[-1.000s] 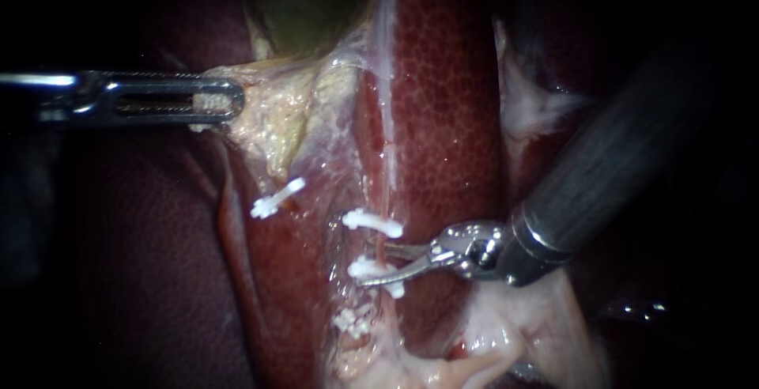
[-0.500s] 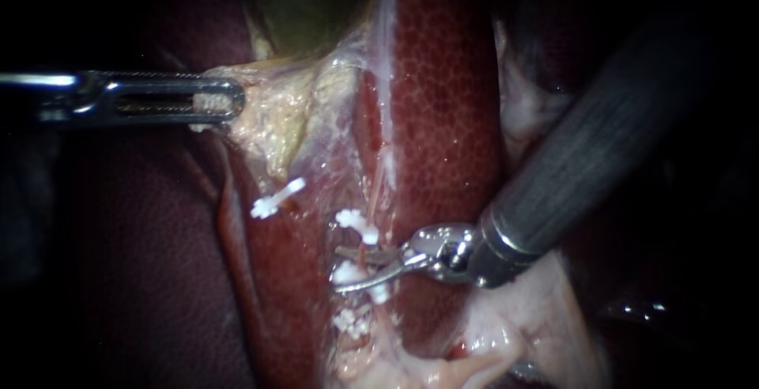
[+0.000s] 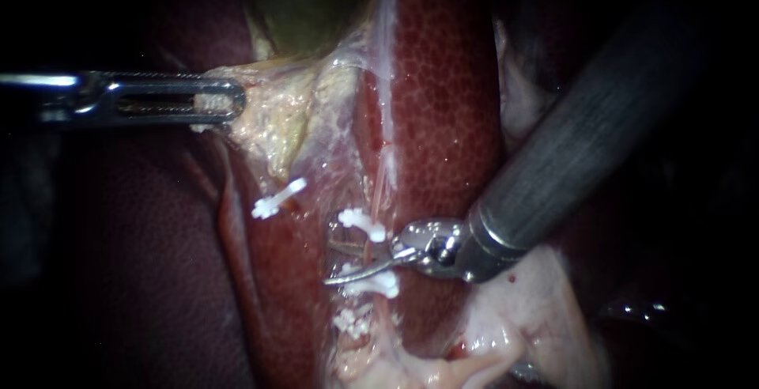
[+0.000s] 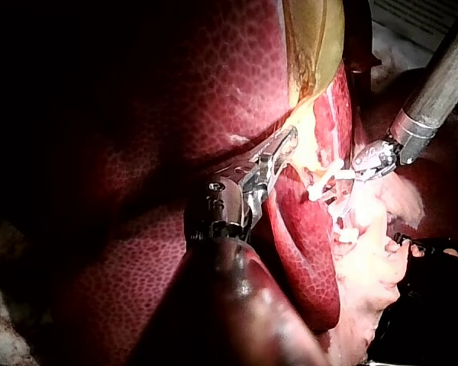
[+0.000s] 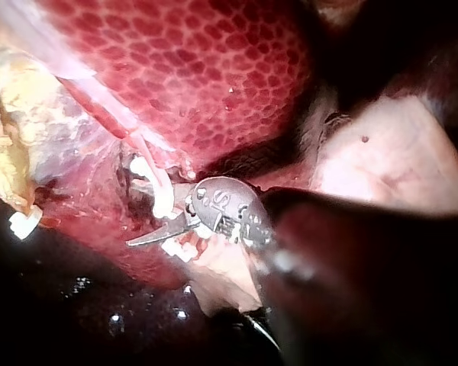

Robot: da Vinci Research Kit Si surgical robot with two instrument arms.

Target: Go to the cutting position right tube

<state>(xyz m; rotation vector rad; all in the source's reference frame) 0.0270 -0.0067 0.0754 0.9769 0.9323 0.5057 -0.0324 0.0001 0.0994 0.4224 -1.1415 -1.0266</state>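
Note:
The right tube [image 3: 378, 187] runs thin and pink down the liver [image 3: 443, 104], with a white clip [image 3: 362, 223] above and another clip [image 3: 376, 284] below. My right instrument [image 3: 330, 262] reaches in from the right, its jaws open, one blade on either side of the tube between those two clips. In the right wrist view the same instrument [image 5: 131, 215] straddles the tube [image 5: 149, 164]. Further left, a third clip [image 3: 277, 198] sits on the left tube. My left instrument [image 3: 215, 98] is shut on yellowish gallbladder tissue [image 3: 273, 112] and holds it taut to the left.
The green gallbladder body [image 3: 304, 1] lies at the top. Pale fatty tissue [image 3: 506, 334] spreads below the right instrument's wrist. Dark liver [image 3: 142, 262] fills the lower left. The right shaft [image 3: 601, 136] crosses the upper right.
My right instrument has slid to the left, so its open blades now reach past the tube between the two clips. The left instrument has held still.

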